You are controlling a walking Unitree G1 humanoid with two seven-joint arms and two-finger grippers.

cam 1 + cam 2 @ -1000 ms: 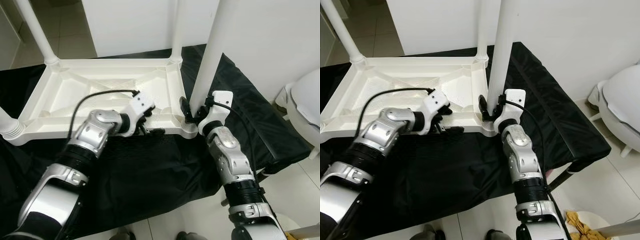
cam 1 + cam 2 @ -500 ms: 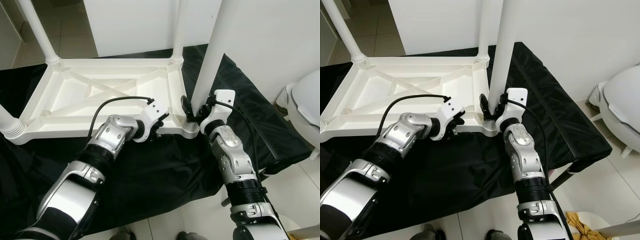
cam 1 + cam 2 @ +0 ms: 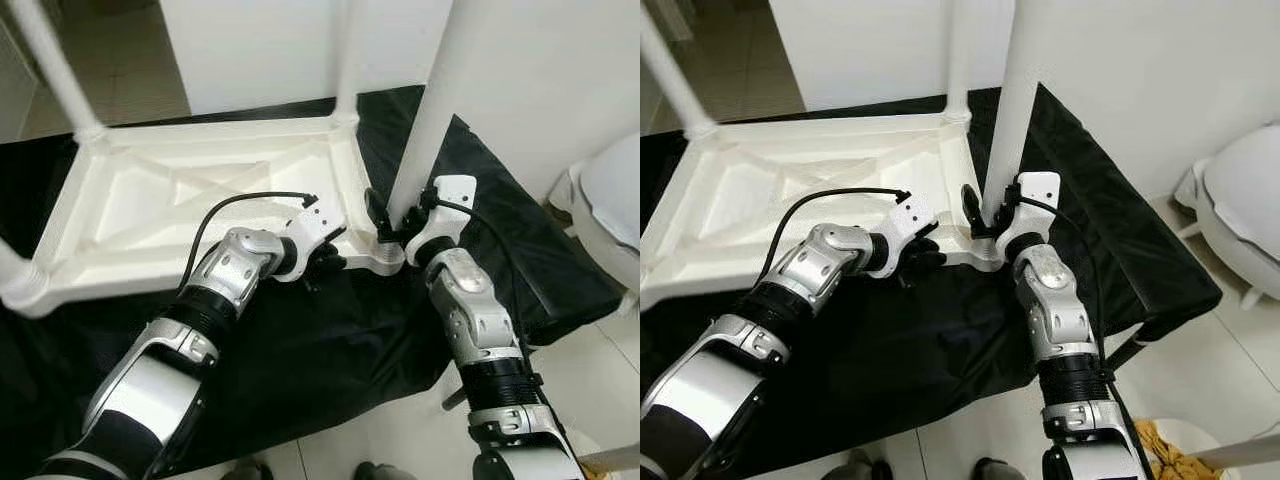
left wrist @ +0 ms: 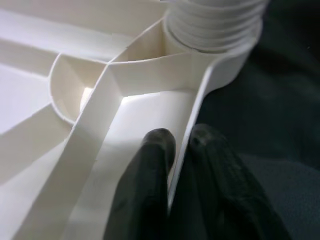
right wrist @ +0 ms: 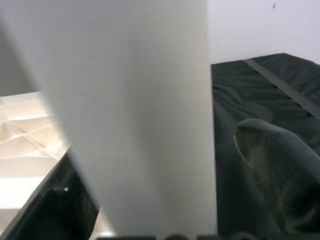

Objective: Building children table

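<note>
The left pincer [image 4: 170, 165] is pinched narrow on the thin side wall of the white table top [image 3: 190, 195], one finger inside and one outside. The right pincer [image 3: 392, 217] hugs the white leg [image 3: 430, 110] near its bottom, where it goes into the corner socket [image 3: 385, 258]. The table top lies upside down on the black-covered worktop [image 3: 330, 340].

If the right pincer pushes crooked, the leg could tip or jam. The thin wall could slip from the left pincer, and the table top could slide off the edge.
</note>
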